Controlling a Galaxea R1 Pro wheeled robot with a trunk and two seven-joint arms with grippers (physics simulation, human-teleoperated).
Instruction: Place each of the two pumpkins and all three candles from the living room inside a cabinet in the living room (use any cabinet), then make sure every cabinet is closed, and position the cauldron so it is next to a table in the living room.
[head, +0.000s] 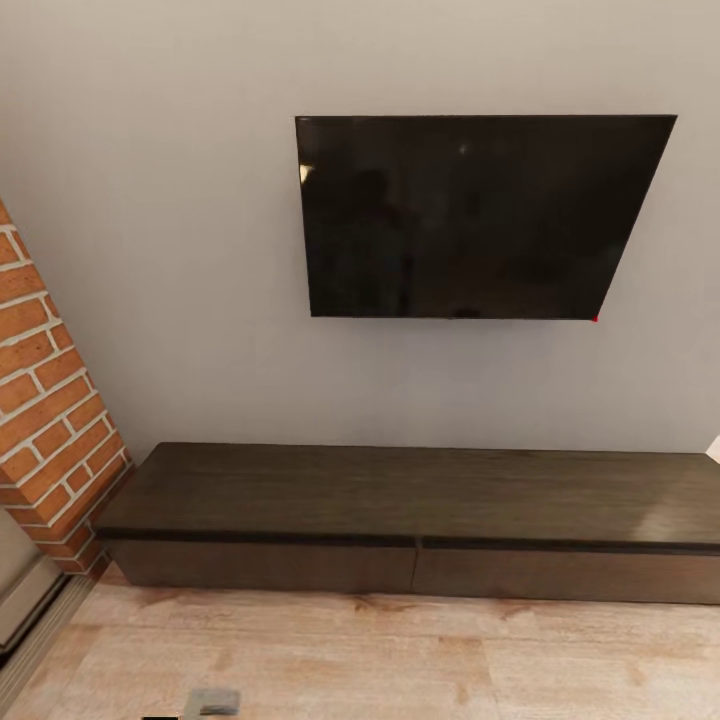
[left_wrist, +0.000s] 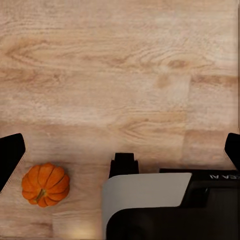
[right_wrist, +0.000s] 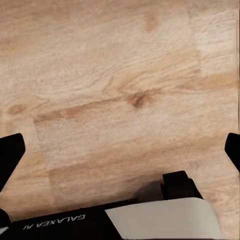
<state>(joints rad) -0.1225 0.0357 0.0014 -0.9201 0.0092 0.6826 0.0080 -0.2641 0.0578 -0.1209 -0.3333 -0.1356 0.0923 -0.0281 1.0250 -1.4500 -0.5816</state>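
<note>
The cabinet (head: 410, 520) is a long, low, dark brown console against the grey wall, and its drawer fronts are shut. One orange ribbed pumpkin (left_wrist: 45, 184) sits on the wooden floor in the left wrist view, close to one dark fingertip (left_wrist: 11, 155). My left gripper (left_wrist: 120, 150) hangs open above the floor and holds nothing. My right gripper (right_wrist: 120, 150) is open too, over bare planks, with its fingertips (right_wrist: 10, 152) far apart. The candles, the cauldron and the table are out of view.
A black TV (head: 470, 215) hangs on the wall above the cabinet. A brick fireplace (head: 50, 420) juts out at the left. Light wood floor (head: 400, 660) lies in front of the cabinet. Part of my grey and black body (left_wrist: 150, 210) is under both wrists.
</note>
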